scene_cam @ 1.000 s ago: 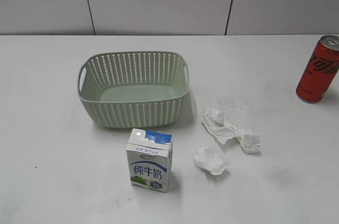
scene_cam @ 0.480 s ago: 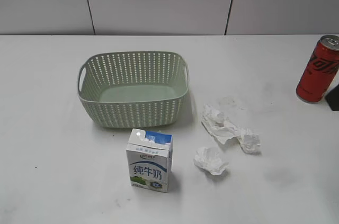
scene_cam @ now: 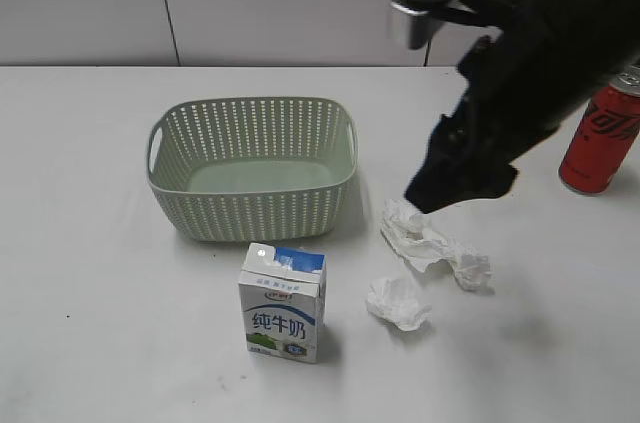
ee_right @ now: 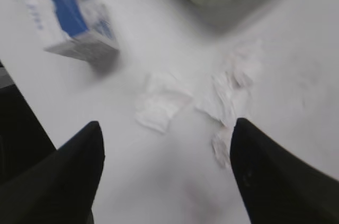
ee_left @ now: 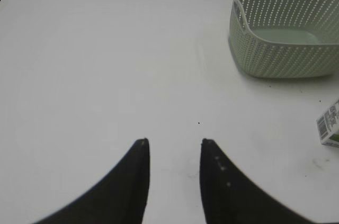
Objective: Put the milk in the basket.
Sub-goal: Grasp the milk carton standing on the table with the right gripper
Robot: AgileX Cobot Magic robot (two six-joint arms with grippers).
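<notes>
The milk, a small white carton with a blue top corner and blue characters, stands upright on the white table in front of the basket, which is pale green, perforated and empty. My right gripper hangs open and empty above the crumpled tissues, right of the basket. In the right wrist view the milk lies at top left, blurred, and my right gripper is wide open. My left gripper is open over bare table; the basket and a corner of the milk are to its right.
Two crumpled white tissues lie right of the milk; they also show in the right wrist view. A red soda can stands at the far right, partly behind my right arm. A grey panelled wall runs behind the table.
My right arm has swept in from the right edge and now hangs over the tissues. The milk, basket and can have not moved.
</notes>
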